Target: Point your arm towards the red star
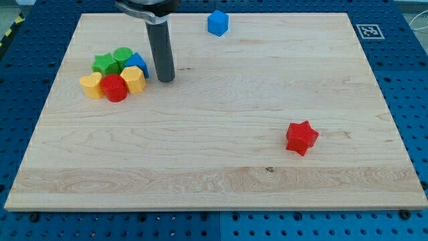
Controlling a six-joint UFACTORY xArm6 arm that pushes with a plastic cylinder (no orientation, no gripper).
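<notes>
Rod parked by the cluster, touching nothing.
My tip point(166, 79) sits just right of the blue block point(138, 63), well apart from the red star point(301, 138).

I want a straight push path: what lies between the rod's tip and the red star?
Nothing: in the camera view only bare wooden board separates my tip from the red star-shaped block.

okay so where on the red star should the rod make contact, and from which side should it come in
There is no gripper, so contact rather than grip. The red star sits alone at the view's lower right; my tip is at the upper left beside the block cluster. Probably approach its upper-left side, the nearest face, across bare board.
</notes>
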